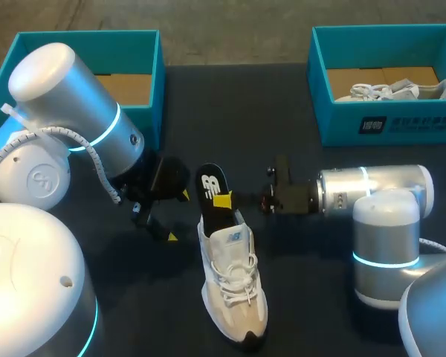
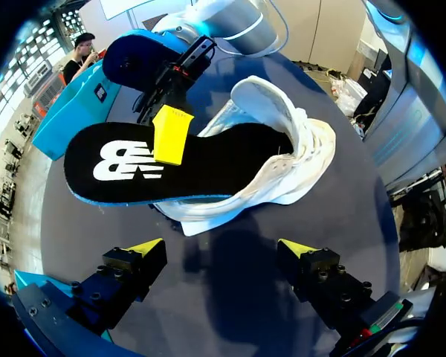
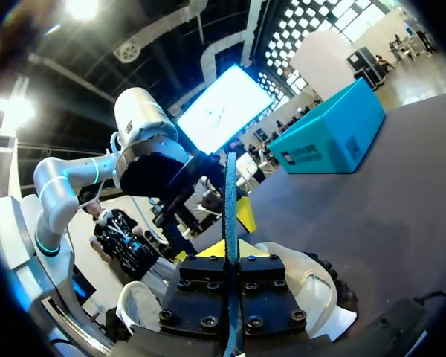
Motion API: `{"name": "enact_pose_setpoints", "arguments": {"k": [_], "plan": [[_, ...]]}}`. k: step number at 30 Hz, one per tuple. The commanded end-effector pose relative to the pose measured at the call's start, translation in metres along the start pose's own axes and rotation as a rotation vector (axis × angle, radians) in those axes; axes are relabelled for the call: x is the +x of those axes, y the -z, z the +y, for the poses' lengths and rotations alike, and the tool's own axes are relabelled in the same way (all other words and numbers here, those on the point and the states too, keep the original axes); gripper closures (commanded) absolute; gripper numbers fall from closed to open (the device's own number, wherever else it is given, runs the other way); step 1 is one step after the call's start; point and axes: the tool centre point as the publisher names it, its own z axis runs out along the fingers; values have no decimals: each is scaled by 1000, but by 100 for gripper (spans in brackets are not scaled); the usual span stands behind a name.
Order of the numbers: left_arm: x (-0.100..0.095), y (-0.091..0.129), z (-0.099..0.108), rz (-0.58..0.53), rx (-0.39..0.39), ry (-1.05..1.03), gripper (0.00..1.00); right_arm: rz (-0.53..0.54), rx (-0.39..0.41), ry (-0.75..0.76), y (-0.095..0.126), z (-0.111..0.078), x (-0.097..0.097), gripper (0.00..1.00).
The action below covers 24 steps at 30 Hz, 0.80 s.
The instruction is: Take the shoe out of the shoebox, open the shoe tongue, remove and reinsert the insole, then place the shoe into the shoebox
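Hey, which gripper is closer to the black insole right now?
Right. The right gripper is shut on the insole; the left gripper hangs open beside it, not touching.

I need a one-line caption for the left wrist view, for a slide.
Right arm's jaws pinch the black insole, partly inside the white shoe, ahead of the left arm's open jaws.

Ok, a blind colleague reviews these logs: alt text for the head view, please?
The right gripper clamps a flat black insole sticking partly out of a white and beige sneaker lying on the dark table. The left gripper is open beside it; two teal shoeboxes stand at the far edge.
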Motion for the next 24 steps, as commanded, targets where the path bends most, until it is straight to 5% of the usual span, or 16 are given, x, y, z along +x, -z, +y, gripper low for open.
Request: {"name": "enact_pose_setpoints", "arguments": {"k": [1, 24], "plan": [[1, 0, 0, -1, -3, 0, 0, 4, 8, -7, 0, -4, 2, 100], [1, 0, 0, -1, -3, 0, 0, -86, 122, -207, 4, -27, 6, 100]]}}
